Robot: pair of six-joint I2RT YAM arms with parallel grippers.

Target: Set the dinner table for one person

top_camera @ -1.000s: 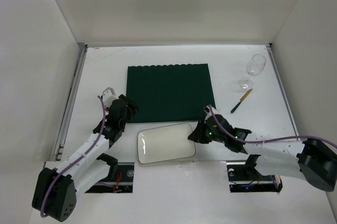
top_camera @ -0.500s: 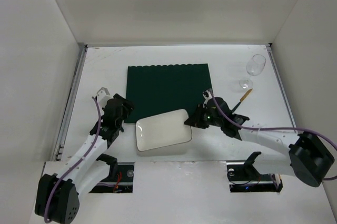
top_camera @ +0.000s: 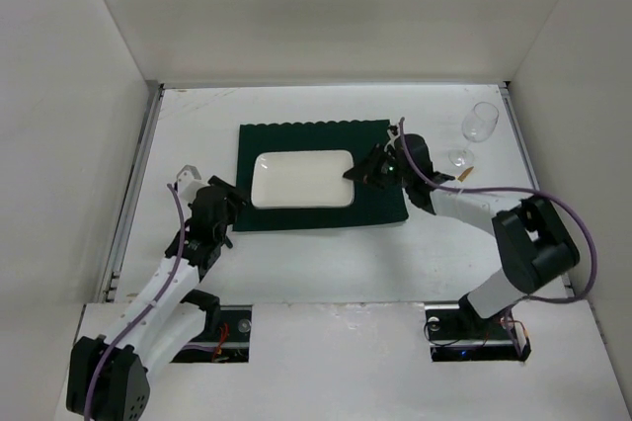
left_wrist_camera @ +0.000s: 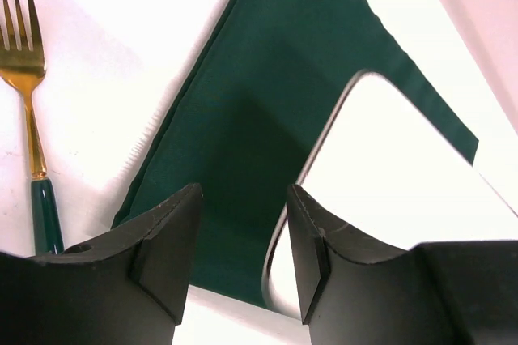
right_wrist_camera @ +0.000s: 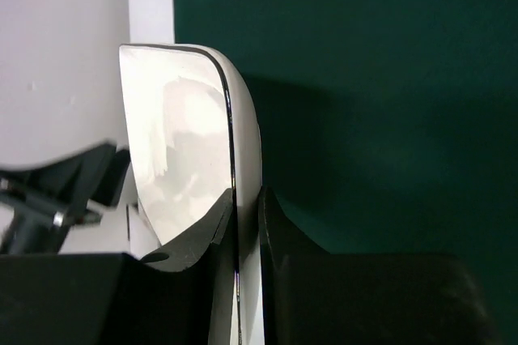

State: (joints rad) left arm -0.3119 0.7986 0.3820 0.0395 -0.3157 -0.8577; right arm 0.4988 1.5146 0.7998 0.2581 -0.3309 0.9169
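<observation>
Green cloth, a scallop-edged placemat point(top_camera: 321, 211), is spread on the far middle of the tabletop point(top_camera: 326, 268), which fills the floor of the walled cell from the arm bases at the near edge to the back wall, with a thin rail along each side. A white rectangular plate point(top_camera: 301, 179) is seen over the left and middle of the placemat. Its right-hand rim is pinched between the fingers point(right_wrist_camera: 279, 232) of the right gripper point(top_camera: 357, 172). In the right wrist view a shadow is cast on the cloth beneath the plate; whether the plate is resting on the placemat cannot be told.

The left gripper point(top_camera: 225, 202) is held just beside the placemat's near left corner, its fingers point(left_wrist_camera: 174, 232) spread apart with nothing between them. A gold fork point(left_wrist_camera: 28, 61) with a dark green handle is shown on the bare tabletop in the left wrist view, just left of the cloth. A wine glass point(top_camera: 479, 126) stands near the far right corner.
</observation>
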